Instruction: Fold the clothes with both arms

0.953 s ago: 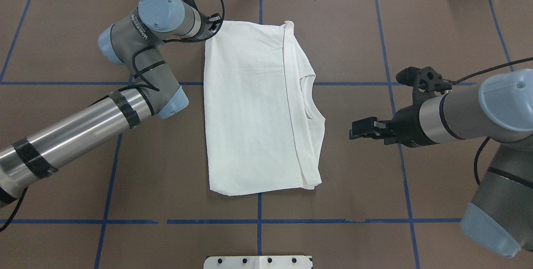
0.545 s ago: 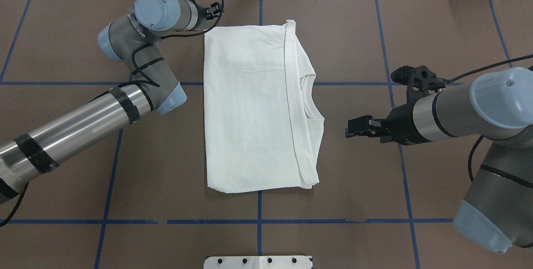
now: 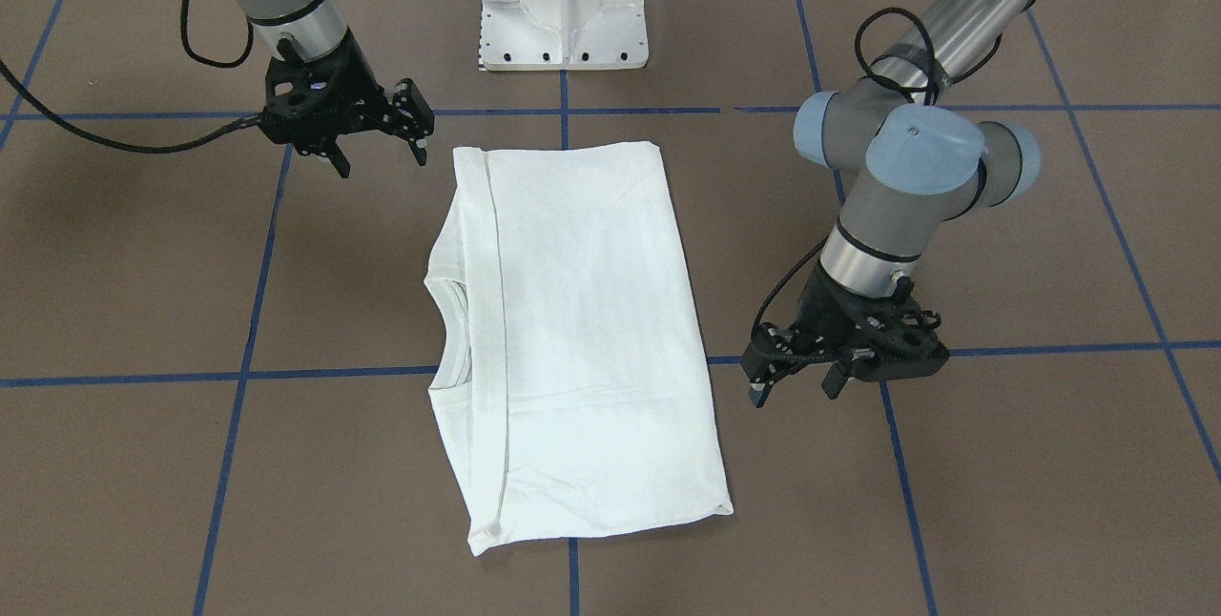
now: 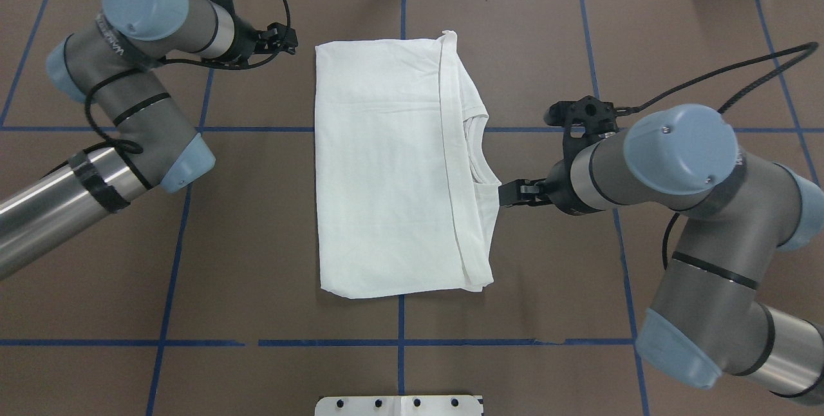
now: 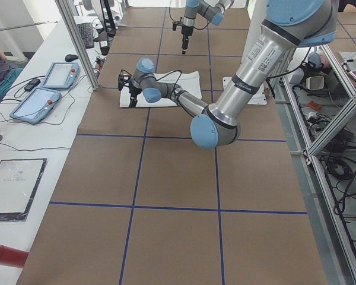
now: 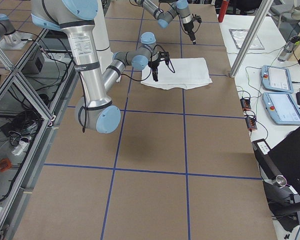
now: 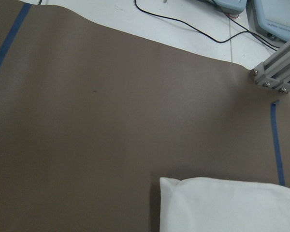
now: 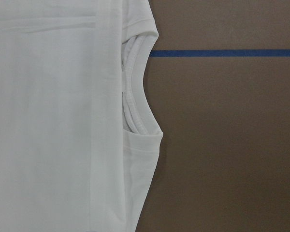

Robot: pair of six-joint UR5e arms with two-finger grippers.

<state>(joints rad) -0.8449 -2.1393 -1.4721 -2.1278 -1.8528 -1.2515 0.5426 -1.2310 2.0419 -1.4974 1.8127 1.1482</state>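
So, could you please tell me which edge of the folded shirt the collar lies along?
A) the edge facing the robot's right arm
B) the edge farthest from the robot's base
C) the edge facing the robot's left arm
A: seen from overhead, the collar opens on the edge of the shirt that faces the right arm, on the side away from the left arm.

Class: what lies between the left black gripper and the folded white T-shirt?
Only bare brown table covering separates the black left gripper from the white cotton T-shirt; the overhead view shows it.
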